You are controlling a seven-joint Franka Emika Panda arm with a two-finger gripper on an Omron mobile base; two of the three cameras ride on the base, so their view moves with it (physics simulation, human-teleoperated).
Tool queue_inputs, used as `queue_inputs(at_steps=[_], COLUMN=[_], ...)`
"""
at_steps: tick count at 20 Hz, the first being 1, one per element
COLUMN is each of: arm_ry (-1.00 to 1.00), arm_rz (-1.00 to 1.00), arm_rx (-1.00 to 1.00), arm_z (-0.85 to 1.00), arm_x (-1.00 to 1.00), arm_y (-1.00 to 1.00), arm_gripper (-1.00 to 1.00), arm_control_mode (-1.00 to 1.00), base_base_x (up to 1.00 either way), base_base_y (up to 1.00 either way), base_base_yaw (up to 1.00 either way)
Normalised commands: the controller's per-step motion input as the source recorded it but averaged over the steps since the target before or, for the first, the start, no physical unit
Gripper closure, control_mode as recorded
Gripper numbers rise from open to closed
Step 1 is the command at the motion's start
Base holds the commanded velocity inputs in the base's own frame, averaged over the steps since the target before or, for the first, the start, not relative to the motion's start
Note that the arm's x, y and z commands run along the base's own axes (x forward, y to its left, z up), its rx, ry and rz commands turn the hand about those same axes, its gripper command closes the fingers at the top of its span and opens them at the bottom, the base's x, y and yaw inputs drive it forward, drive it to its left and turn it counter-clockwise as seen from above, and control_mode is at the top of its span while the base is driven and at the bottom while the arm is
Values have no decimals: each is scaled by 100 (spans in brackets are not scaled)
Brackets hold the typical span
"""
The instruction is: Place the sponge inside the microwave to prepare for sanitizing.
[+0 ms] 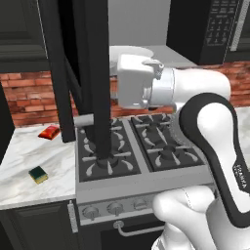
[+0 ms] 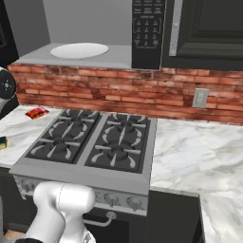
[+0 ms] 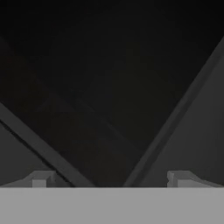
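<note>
Green-topped sponge (image 1: 38, 175) lies on the marble counter (image 1: 29, 156) left of the stove (image 1: 132, 151), untouched. Microwave (image 2: 95, 33) door stands swung out, plate (image 2: 79, 50) bare inside. My gripper (image 3: 111, 178) is spread wide, empty, facing dark panels. I'd swing left and down, keep off that door, then square the fingers across the sponge's short sides

A red brick backsplash (image 2: 118, 92) runs behind a gray four-burner stove (image 2: 90, 140) with knobs along its front. White marble counter (image 2: 190, 152) spreads on both sides (a pale wall outlet (image 2: 200, 98) sits in the brick), under dark upper cabinets (image 2: 209, 28).
</note>
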Motion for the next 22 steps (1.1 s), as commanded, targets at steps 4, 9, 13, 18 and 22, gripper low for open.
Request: queue_inputs(at_steps=[4, 9, 13, 18, 22], arm_ry=[0, 0, 0, 0, 0], arm_rz=[0, 0, 0, 0, 0], arm_rx=[0, 0, 0, 0, 0], arm_z=[-11, -9, -13, -15, -19], arm_x=[20, 27, 31, 20, 16], arm_y=[47, 50, 46, 43, 43], arm_gripper=[-100, -100, -100, -100, -100], arm_control_mode=[-100, -100, -100, -100, -100], base_base_x=[0, 0, 0, 0, 0], base_base_y=[0, 0, 0, 0, 0], base_base_yaw=[0, 0, 0, 0, 0])
